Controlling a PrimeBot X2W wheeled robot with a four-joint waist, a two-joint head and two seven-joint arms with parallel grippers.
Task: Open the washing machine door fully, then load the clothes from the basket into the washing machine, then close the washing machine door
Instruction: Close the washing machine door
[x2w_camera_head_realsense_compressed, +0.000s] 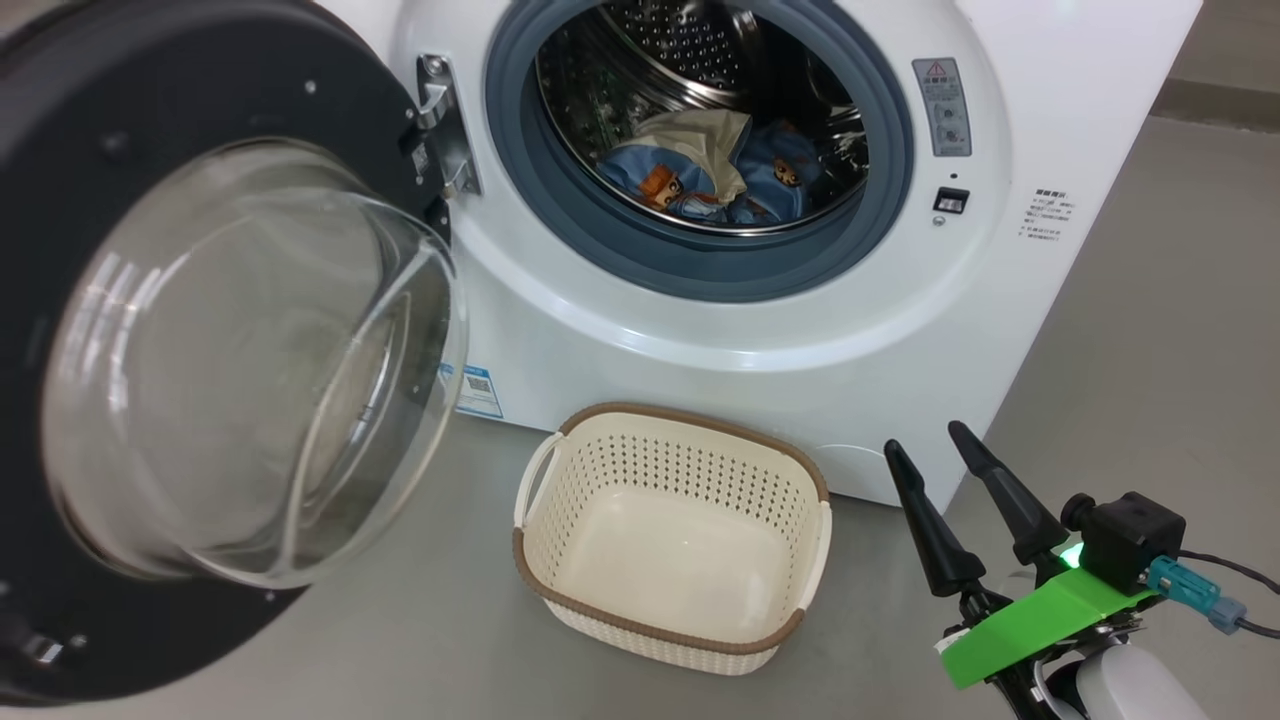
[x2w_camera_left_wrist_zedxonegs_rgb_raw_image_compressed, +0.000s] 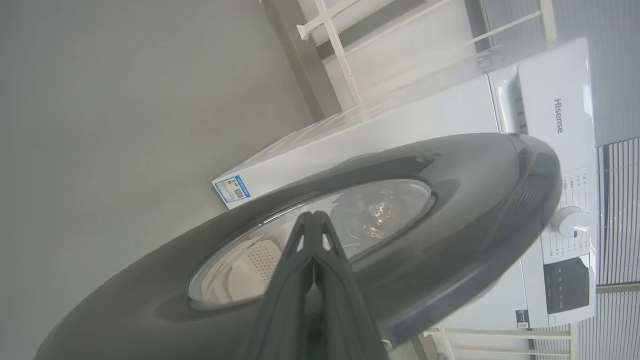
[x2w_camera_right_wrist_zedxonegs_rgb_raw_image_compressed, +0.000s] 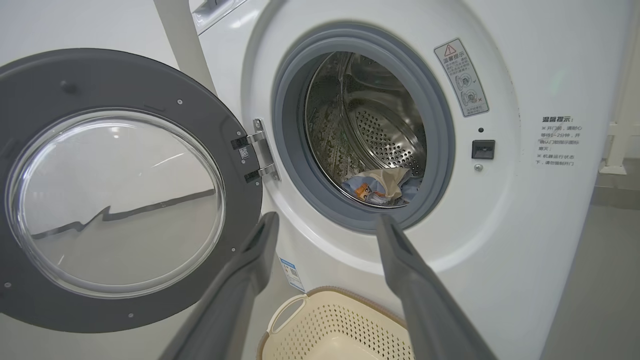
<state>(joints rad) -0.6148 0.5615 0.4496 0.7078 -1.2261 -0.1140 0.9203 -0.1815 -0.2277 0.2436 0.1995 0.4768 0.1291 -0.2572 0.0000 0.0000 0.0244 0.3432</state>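
All the clothes (x2w_camera_head_realsense_compressed: 700, 170) lie low inside the washing machine (x2w_camera_head_realsense_compressed: 1000, 330), the basket (x2w_camera_head_realsense_compressed: 690, 425) is bare and the washing machine door (x2w_camera_head_realsense_compressed: 200, 80) hangs wide, so the left gripper (x2w_camera_left_wrist_zedxonegs_rgb_raw_image_compressed: 314, 220), pinched shut by the door's glossy outer face, could skid off when pushing, while the right gripper (x2w_camera_head_realsense_compressed: 922, 437) gapes empty.

Smooth grey floor (x2w_camera_head_realsense_compressed: 1150, 300), white railing (x2w_camera_left_wrist_zedxonegs_rgb_raw_image_compressed: 326, 19) behind

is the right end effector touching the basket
Apart. The head view shows bare floor between the basket and the open right end effector.
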